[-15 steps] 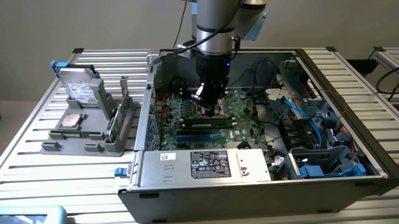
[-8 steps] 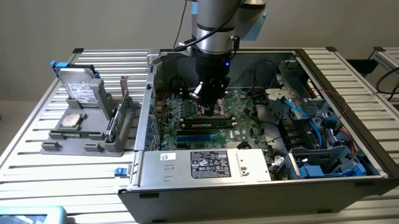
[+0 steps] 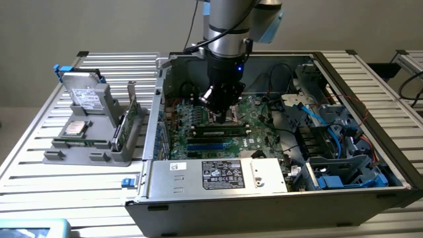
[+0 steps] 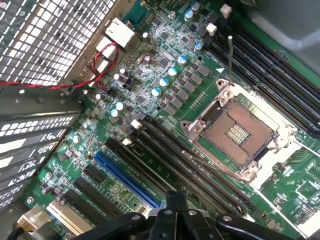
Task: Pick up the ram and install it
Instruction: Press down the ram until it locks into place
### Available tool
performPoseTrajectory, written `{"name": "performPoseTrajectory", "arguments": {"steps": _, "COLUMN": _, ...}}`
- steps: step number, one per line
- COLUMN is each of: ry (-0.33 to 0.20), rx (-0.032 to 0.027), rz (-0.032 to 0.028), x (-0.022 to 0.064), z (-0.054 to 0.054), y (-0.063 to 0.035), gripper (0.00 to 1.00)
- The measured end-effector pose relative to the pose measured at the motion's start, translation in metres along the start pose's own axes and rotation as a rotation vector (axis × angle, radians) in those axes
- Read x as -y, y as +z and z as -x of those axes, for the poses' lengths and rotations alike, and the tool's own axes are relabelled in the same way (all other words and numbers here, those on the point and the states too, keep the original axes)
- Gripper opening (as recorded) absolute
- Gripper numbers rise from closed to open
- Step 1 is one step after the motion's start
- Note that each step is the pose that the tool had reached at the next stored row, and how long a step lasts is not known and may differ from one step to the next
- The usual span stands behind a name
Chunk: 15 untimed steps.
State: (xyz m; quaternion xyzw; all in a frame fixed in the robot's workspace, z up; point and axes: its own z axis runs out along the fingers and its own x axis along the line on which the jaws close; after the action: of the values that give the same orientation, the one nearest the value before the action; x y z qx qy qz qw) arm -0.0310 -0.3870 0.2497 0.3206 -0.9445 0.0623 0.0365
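We judge the ram [image 3: 221,133], seated in its slot at the frame's centre, light, stiff and fragile, best pinched by its long edges; the gripper [image 3: 220,116] above is clenched, empty.

An open computer case [image 3: 264,188] is seen lying on a slatted metal table [image 3: 39,158], its green motherboard [image 3: 198,126] exposed. The arm is lowered into the case, and the gripper [image 3: 219,117] — its fingers closed — is held just above the board. The ram [image 3: 220,132] is seated in a slot just beside it. A grey parts stand [image 3: 89,148] is placed at the exterior view's left — outside the case.
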Motion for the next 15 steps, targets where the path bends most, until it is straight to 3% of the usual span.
{"name": "performPoseTrajectory", "arguments": {"steps": 8, "ry": 0.099, "rx": -0.0058, "rz": 0.0081, "x": 0.0, "z": 0.0, "y": 0.0, "gripper": 0.11}}
{"name": "performPoseTrajectory", "arguments": {"steps": 15, "ry": 0.178, "rx": -0.0036, "rz": 0.01, "x": 0.0, "z": 0.0, "y": 0.0001, "gripper": 0.11}}
